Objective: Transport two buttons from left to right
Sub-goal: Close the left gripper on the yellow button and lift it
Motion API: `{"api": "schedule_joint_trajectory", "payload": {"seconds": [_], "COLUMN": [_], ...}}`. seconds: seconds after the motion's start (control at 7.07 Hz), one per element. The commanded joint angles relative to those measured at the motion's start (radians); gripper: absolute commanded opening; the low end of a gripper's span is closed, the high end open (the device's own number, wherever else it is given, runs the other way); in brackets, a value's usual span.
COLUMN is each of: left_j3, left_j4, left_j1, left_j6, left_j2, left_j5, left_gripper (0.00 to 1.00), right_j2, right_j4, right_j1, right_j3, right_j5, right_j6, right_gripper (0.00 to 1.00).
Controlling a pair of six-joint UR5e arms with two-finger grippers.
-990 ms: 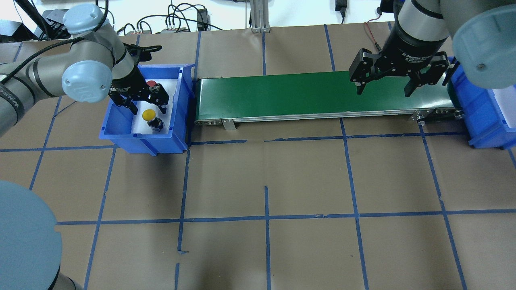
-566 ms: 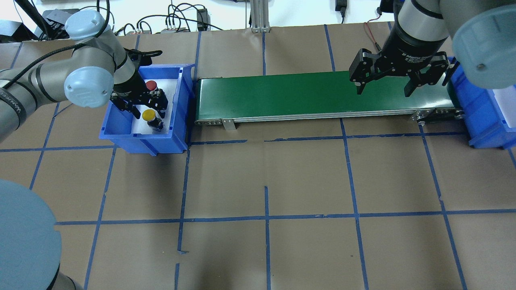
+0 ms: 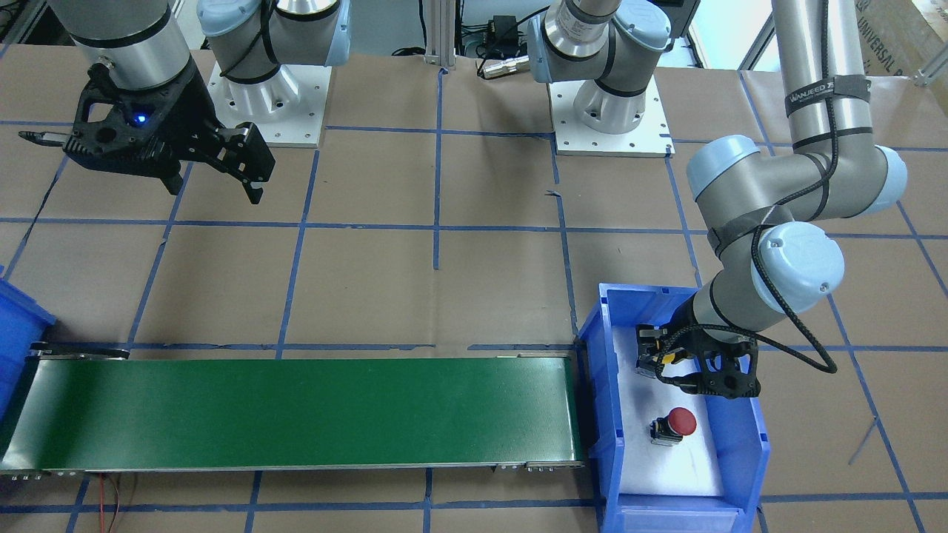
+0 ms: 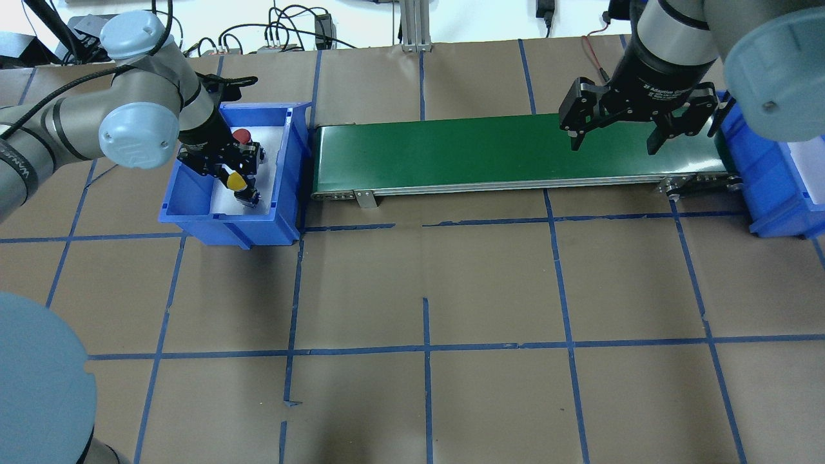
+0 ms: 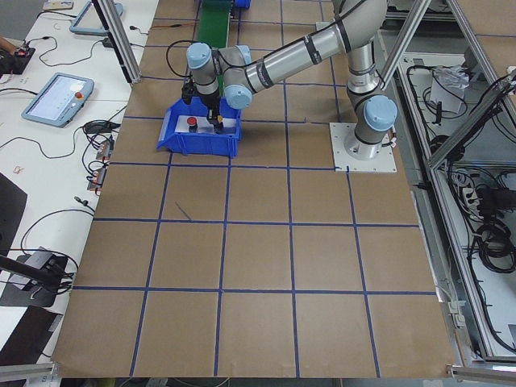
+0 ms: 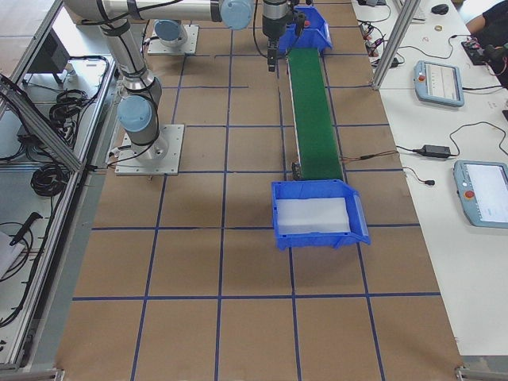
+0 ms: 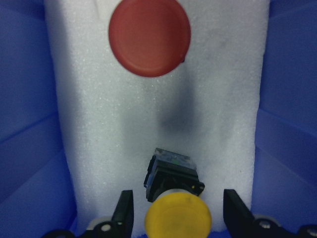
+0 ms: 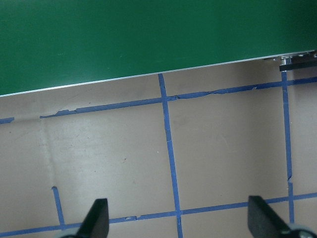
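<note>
The yellow button (image 7: 174,174) stands on white foam in the left blue bin (image 4: 193,219), its cap (image 4: 236,182) pointing up. My left gripper (image 4: 232,171) is down in the bin and closing. Its fingers (image 7: 125,214) stand on either side of the yellow cap with a small gap on each side. The red button (image 4: 242,135) (image 7: 149,37) stands apart, farther back in the same bin (image 3: 744,444). My right gripper (image 4: 612,147) (image 8: 181,220) hangs open above the table in front of the green conveyor (image 4: 483,151), holding nothing.
A second blue bin (image 4: 773,187) (image 6: 317,214) with white foam sits at the conveyor's right end. Cables and an aluminium post (image 4: 416,26) lie along the table's far edge. The brown table has blue tape lines (image 4: 425,348).
My left gripper has begun to close on the yellow button. The right arm has not moved.
</note>
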Motion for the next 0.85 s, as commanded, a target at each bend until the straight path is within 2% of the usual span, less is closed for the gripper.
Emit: {"api": "schedule_joint_trajectory", "payload": {"seconds": [0.0,0.42,0.71], "left_j3": [0.025,0.145,0.18], "left_j4": [-0.016,-0.2,-0.223], "left_j1": [0.001,-0.002,-0.057], "left_j6": [-0.001,-0.02,-0.111], "left_j2": [0.017,0.093,0.112], "left_j5": [-0.002,0.01,-0.002], "left_gripper": [0.32,0.32,0.32], "right_j2": [0.0,0.0,0.0], "right_j4": [0.002,0.002,0.002], "right_j1": [-0.002,-0.004,-0.004], "right_j3": [0.0,0.0,0.0], "right_j5": [0.0,0.0,0.0], "right_j6": [0.0,0.0,0.0], "right_gripper": [1.0,1.0,1.0]}}
